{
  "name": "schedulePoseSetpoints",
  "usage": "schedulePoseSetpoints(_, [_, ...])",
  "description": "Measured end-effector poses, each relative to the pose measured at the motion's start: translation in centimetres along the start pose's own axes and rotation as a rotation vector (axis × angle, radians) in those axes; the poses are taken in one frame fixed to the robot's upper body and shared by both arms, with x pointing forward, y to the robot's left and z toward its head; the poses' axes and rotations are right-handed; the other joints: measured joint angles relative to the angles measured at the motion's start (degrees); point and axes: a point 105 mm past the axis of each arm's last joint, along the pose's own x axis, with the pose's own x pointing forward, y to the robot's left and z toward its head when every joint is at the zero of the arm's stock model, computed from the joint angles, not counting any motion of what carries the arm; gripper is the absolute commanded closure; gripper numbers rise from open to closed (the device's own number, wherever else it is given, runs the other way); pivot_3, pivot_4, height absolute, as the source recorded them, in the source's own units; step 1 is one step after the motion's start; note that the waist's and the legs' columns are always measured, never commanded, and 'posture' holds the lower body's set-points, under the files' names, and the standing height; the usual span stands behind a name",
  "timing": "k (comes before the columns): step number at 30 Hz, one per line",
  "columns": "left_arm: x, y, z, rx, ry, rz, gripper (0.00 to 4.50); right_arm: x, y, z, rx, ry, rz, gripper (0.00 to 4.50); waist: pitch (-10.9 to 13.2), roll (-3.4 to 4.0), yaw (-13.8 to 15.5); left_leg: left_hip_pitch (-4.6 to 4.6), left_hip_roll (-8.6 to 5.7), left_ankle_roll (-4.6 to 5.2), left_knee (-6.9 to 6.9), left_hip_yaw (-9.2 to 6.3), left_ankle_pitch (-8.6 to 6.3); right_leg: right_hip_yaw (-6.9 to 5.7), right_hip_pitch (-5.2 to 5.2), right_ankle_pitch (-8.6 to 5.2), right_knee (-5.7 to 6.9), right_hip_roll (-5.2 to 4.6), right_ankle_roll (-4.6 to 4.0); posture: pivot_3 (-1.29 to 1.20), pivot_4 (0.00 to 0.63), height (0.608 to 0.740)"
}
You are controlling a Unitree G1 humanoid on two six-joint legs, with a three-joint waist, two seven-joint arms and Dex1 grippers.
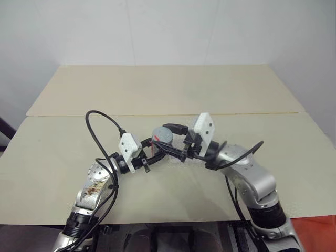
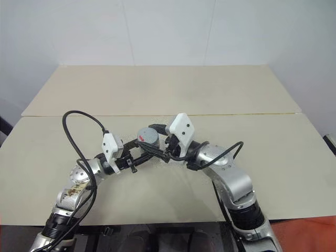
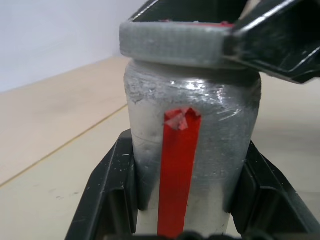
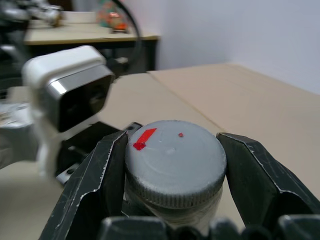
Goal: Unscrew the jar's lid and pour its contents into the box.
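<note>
The silvery-grey jar [image 3: 220,130] with its red vertical stripe stands upright above the table, held at its body by my left gripper [image 1: 156,150], whose black fingers [image 3: 112,190] press both sides. The grey lid [image 4: 172,160], marked with a small red patch, sits on top of the jar. My right gripper [image 4: 173,140] comes in from the right, and its two fingers [image 4: 95,185] sit tight against opposite sides of the lid [image 1: 163,136]. The contents are out of view, and the clear box is partly in view under my right gripper.
Two beige tabletops [image 1: 168,89] meet at a seam [image 1: 252,113] running across behind the grippers. Black cables [image 1: 100,131] loop from both wrists. A white wall stands behind the far edge. In the right wrist view another table with clutter [image 4: 107,20] stands far off.
</note>
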Motion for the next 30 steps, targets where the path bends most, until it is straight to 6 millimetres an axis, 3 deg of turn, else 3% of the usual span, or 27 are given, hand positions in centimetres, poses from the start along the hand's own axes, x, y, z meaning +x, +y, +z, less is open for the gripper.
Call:
schedulePoseSetpoints(15, [-0.4, -1.2, 1.0, -0.030, -0.023, -0.120, 2.54, 0.5, -1.9, 1.1, -0.016, 0.044, 0.639, 1.71, 0.0, 0.03, -0.7, -0.01, 0.01, 0.01, 0.00, 0.03, 0.00, 0.01, -0.03, 0.01, 0.00, 0.01, 0.00, 0.00, 0.150, 0.740])
schedulePoseSetpoints(23, [-0.7, -0.9, 0.7, -0.031, -0.012, -0.088, 2.54, 1.4, -2.6, 0.7, -0.060, 0.055, 0.717, 1.71, 0.0, 0.05, -0.7, -0.06, 0.03, -0.04, 0.00, 0.04, 0.02, 0.00, -0.09, 0.01, 0.03, 0.00, -0.01, 0.00, 0.150, 0.740])
schedulePoseSetpoints(28, [-0.9, -0.7, 0.9, -0.026, -0.021, -0.068, 2.54, 1.3, -3.0, 0.8, -0.027, 0.016, 0.692, 0.18, 0.0, 0.05, -0.6, -0.15, 0.04, -0.07, 0.00, 0.03, 0.04, -0.01, -0.18, 0.01, 0.04, -0.02, -0.01, 0.00, 0.150, 0.740])
schedulePoseSetpoints(30, [-1.0, -0.6, 1.1, -0.018, -0.027, -0.056, 2.54, 0.6, -3.0, 1.1, -0.024, -0.045, 0.661, 0.06, 0.0, 0.05, -0.5, -0.16, 0.04, -0.07, -0.01, 0.02, 0.04, -0.03, -0.18, 0.01, 0.03, -0.03, -0.01, 0.00, 0.150, 0.740])
